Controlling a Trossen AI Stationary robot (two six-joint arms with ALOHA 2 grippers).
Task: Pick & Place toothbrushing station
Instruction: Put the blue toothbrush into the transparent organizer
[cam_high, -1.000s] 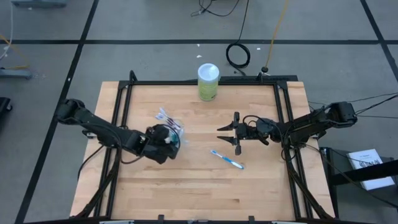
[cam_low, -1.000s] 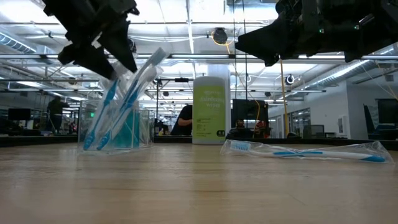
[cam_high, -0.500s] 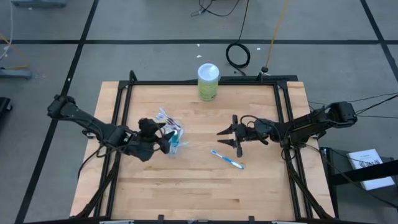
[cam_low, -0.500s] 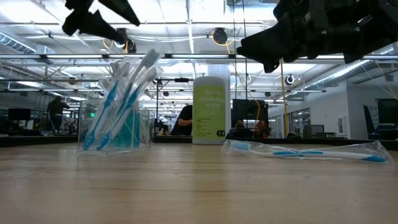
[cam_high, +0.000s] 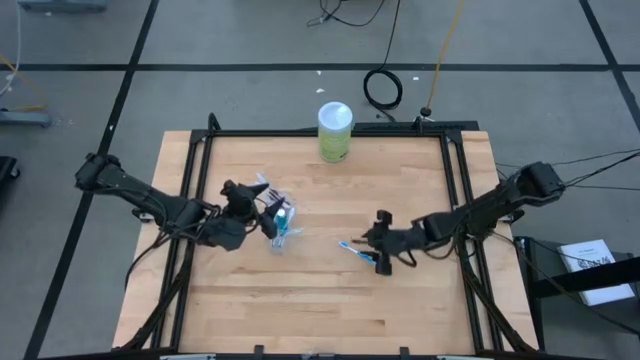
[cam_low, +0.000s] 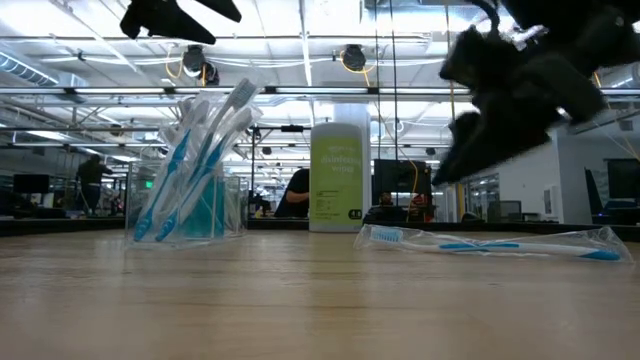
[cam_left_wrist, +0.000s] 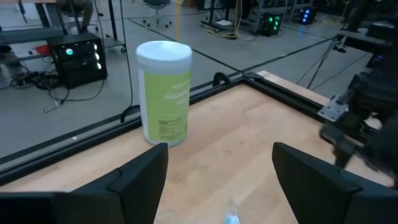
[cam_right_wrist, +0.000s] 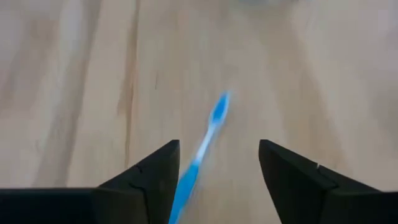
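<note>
Toothbrush (cam_high: 364, 256), blue-handled and sealed in a clear wrapper, lies flat near the middle of the bench (cam_high: 420, 310), well apart from the clear cup (cam_high: 281, 222) holding the other brushes toward the left edge. It looks light and slim, the film probably slippery; mid-handle seems the best hold. The right gripper (cam_high: 380, 258) hangs just over it, fingers apart, handle between them. The left gripper (cam_high: 262, 199), fingers apart, hangs beside the cup.

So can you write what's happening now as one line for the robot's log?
right claw: open, over loose toothbrush | left claw: open, beside cup | cup: holds brushes | canister: untouched
</note>
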